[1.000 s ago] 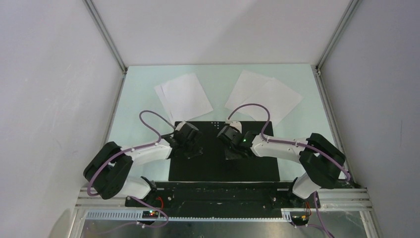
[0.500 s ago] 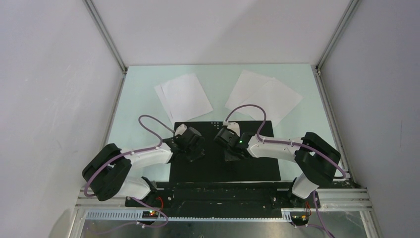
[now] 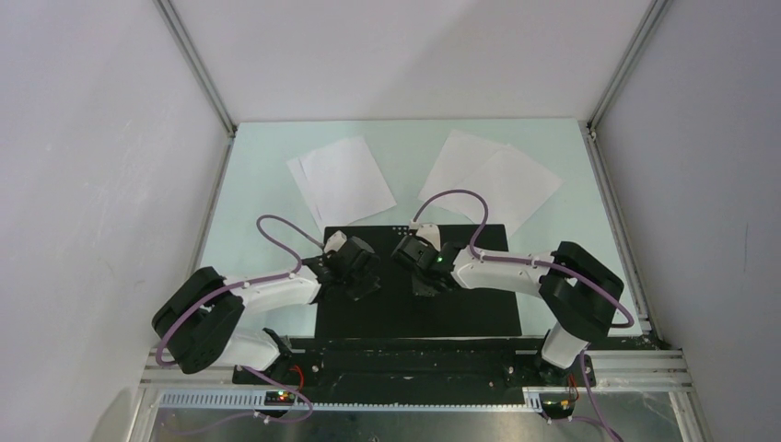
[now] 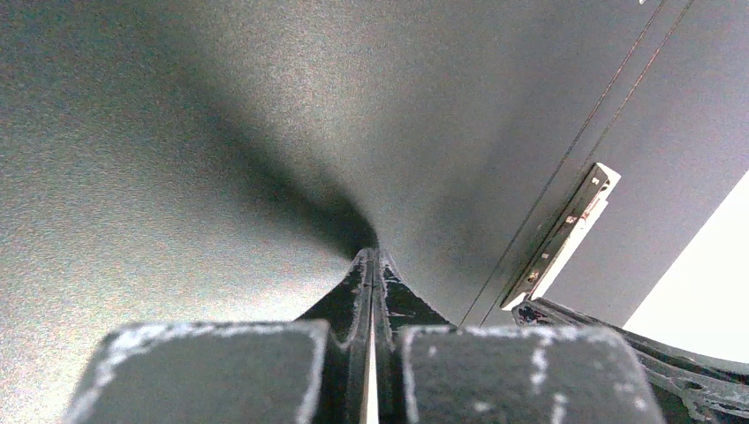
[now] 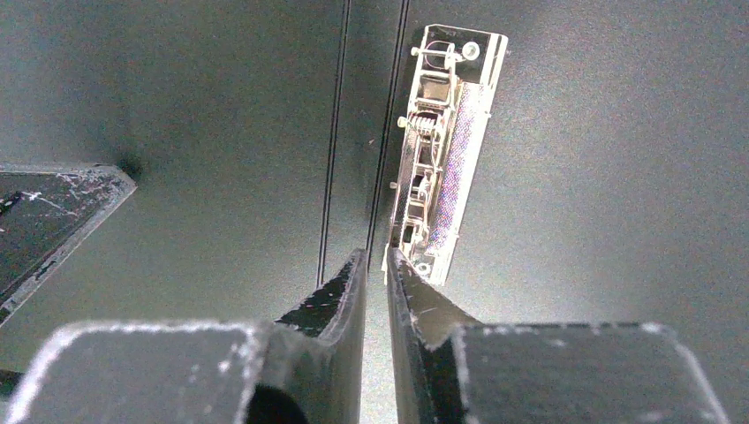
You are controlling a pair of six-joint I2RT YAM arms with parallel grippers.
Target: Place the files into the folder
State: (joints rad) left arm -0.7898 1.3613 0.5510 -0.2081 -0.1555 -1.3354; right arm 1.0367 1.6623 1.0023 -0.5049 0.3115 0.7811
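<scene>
Folder (image 3: 460,308) in question: what are your grippers doing on it at this instant?

Left gripper (image 4: 373,258): fingers pressed together with nothing between them, tips planted on the black inner face, left of the spine. Right gripper (image 5: 374,261): fingers drawn in to a sliver of gap, holding nothing, tips just beside one end of the metal clip (image 5: 442,141). Whether they touch it cannot be told.

And what lies around them?

The folder lies open, black side up, on the near middle of the table (image 3: 267,212), between your two arms. The files (image 3: 343,180) lie beyond its far edge as white sheets in two overlapping piles, one far left and one far right, both well apart from either gripper.

What has changed over the last second?

Your right gripper has slid left and slightly far across the black face, toward the spine. Your left gripper has crept a little to the right. The two now stand closer together. Neither the folder nor any sheet has shifted.

What does that mean for the task?

By this evidence you are occupied with the spine clip, not yet with paper. No sheet is inside, so loading has not begun.
</scene>
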